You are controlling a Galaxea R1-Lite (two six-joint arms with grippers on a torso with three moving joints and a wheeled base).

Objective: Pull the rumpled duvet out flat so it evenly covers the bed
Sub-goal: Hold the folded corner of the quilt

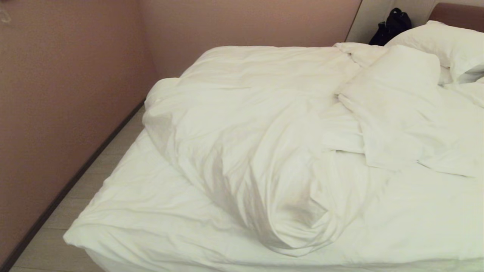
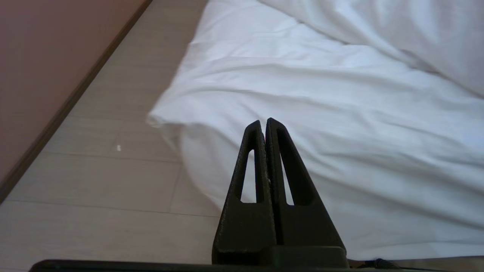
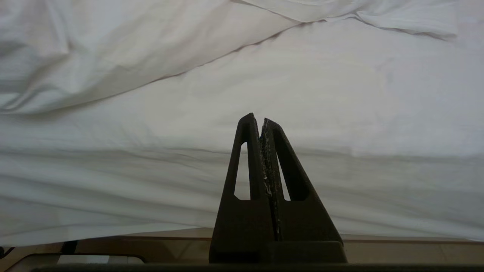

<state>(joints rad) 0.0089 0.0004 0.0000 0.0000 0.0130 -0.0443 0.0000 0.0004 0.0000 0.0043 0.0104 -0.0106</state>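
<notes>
No readable text, labels, brands, numbers or signs anywhere.

soft creased white cloth duvet; matt wood-look floor

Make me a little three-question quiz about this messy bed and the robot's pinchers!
1. True or false: the duvet already lies flat over the whole bed.
2. Which thing sits by the wall, past the pillows? A) a black bag B) a red lamp C) a green book
3. Fill in: the left gripper and right gripper are both ____.

Key
1. False: it is bunched up in the middle.
2. A, the black bag.
3. Shut, holding nothing, near the bed's edge.
</notes>
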